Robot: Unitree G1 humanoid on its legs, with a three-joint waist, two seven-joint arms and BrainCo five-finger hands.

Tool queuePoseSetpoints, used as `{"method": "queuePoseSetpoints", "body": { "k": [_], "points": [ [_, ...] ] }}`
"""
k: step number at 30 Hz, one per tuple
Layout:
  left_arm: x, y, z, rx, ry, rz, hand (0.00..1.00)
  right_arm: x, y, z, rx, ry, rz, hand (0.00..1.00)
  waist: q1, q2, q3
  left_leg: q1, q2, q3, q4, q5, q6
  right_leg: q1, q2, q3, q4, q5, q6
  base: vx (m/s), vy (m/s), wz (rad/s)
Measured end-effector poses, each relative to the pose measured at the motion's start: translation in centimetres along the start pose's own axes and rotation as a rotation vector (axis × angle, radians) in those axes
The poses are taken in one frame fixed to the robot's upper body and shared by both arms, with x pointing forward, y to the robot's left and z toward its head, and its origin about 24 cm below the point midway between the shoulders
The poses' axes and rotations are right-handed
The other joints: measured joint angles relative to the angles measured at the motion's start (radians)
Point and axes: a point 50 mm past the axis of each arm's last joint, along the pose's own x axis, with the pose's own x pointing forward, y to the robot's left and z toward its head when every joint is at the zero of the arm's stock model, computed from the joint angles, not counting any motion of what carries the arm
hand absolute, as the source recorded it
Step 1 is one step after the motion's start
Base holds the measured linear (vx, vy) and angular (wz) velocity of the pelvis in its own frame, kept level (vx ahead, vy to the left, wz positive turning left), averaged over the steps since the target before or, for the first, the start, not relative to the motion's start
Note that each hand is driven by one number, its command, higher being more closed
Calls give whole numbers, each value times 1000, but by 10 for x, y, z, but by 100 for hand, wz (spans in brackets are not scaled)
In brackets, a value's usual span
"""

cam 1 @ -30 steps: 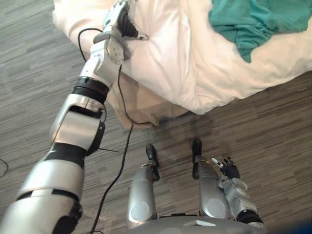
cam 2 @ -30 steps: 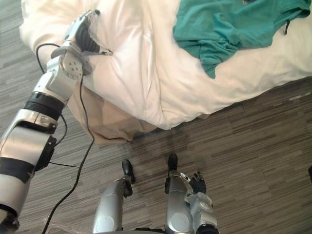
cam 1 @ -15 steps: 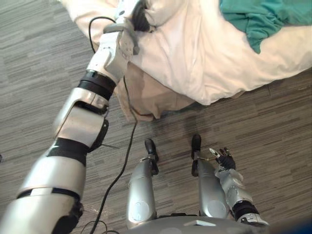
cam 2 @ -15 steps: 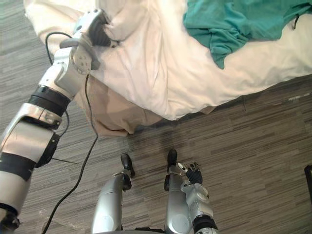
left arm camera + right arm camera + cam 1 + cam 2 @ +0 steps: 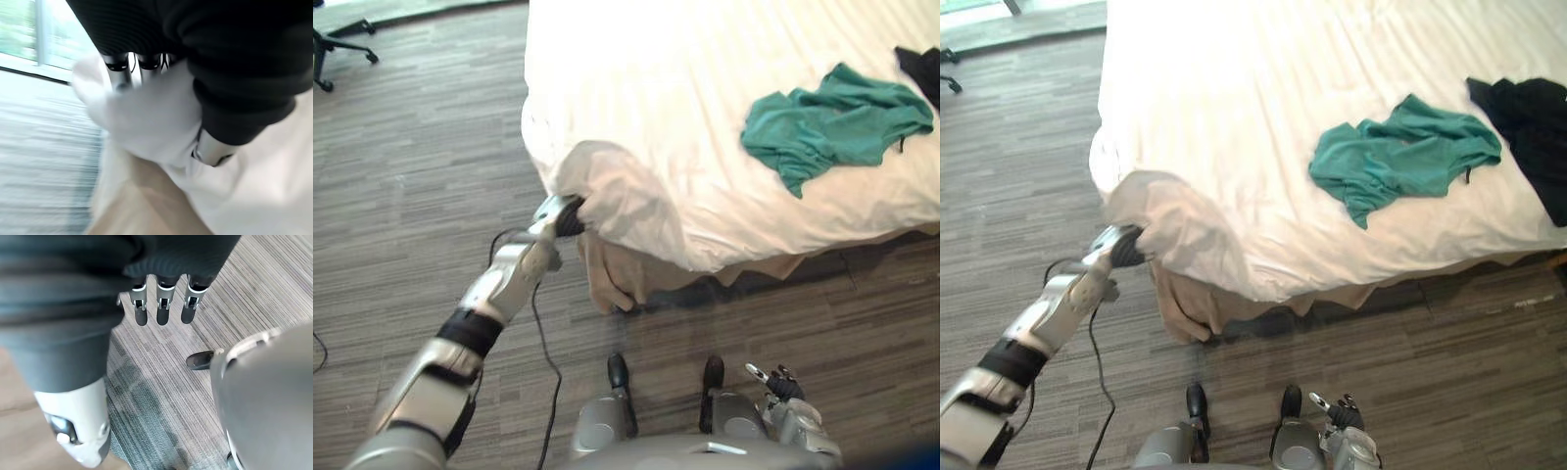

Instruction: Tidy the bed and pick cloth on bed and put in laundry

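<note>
Duvet corner (image 5: 619,196) gripped by left robot hand (image 5: 565,217), fingertips (image 5: 121,77) buried

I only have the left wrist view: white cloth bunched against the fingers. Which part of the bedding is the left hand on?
Observer: The left hand grips the white duvet at the bed's near corner on the robot's left, with the cloth bunched up and lifted off the edge.
Operator: Any clothes lying on the bed?
Observer: A teal garment lies crumpled on top of the duvet, toward the robot's right and well apart from the left hand.
Operator: Is the right hand free to take it?
Observer: The right hand hangs low over the floor beside the robot, fingers straight and holding nothing.
</note>
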Motion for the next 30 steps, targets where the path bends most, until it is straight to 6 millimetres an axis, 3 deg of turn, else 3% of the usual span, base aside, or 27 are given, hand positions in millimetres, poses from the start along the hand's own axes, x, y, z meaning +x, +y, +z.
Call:
{"method": "queuePoseSetpoints", "body": {
  "k": [3,11,14,18,22,25,30],
  "points": [
    [-15,-14,-15,-68,81,11,0,1,1,0,-20,11,8,0,1,0,-34,10,-8,0,-30,13,5,7,1,-2,-27,12,2,0,0,0],
    [-53,-60,-38,-248,280,-10,0,0,0,-12,-61,71,12,0,2,-2,-44,74,-17,-23,-71,22,8,78,3,-24,-54,14,0,10,0,6],
    [-72,-89,-49,-340,399,-55,0,-1,-4,-18,-49,97,7,0,25,-2,-48,85,-18,-49,-72,22,8,105,3,-51,-58,9,-6,4,-13,23],
    [-125,-145,-85,-425,751,-178,0,-2,-2,-20,-51,107,13,0,38,-12,-72,104,-18,-77,-75,23,6,137,4,-77,-58,-1,-11,-22,-13,21],
    [-182,-174,-107,-465,1036,-262,0,-2,-3,-21,-50,109,16,0,54,-34,-91,114,-19,-89,-78,24,5,151,2,-86,-57,-12,5,-49,-11,9],
    [-210,-192,-103,-509,1134,-319,0,-2,-7,-25,-45,126,4,0,54,-41,-96,126,-25,-104,-79,23,4,173,-3,-101,-59,-19,9,-20,-4,14],
    [-215,-219,-77,-644,1161,-365,0,-4,-15,-33,43,156,-32,0,53,-29,-113,126,-34,-103,-79,12,1,173,-13,-100,-57,-29,18,-4,2,1]
  ]
}}
